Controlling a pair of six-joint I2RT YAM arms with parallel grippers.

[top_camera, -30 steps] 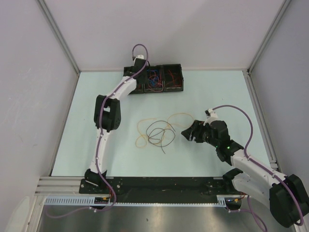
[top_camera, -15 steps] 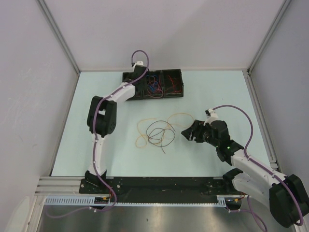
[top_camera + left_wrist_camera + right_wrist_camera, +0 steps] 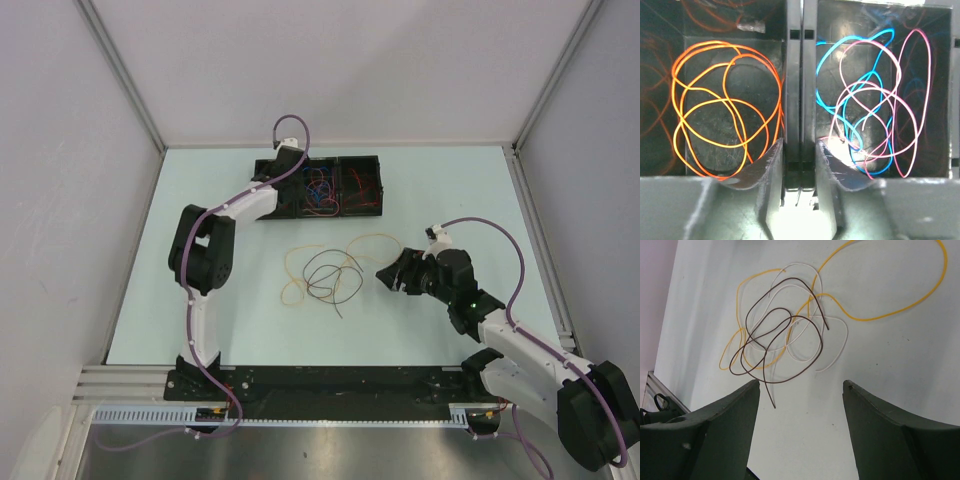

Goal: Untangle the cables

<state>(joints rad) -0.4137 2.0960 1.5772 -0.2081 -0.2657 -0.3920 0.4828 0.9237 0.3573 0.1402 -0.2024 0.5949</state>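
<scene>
A loose tangle of cables [image 3: 325, 272] lies mid-table: a dark brown one [image 3: 785, 340], a white one [image 3: 835, 347] and a long yellow one [image 3: 900, 310]. My right gripper [image 3: 801, 385] hovers open just right of the tangle [image 3: 385, 275], with nothing between its fingers. At the far side my left gripper [image 3: 800, 150] reaches down into a black row of bins [image 3: 378, 185]. Its fingers press both sides of the divider wall [image 3: 801, 75]. An orange cable [image 3: 725, 110] curls in the bin to its left; blue [image 3: 840, 47] and pink [image 3: 905, 115] cables lie in the bin to its right.
The bin furthest right holds red wires [image 3: 362, 185]. White walls enclose the table on three sides. A black rail [image 3: 330, 380] with the arm bases runs along the near edge.
The row of bins has slid toward the near side together with my left gripper. The left elbow has swung further left. The right arm and the tangle have not moved.
</scene>
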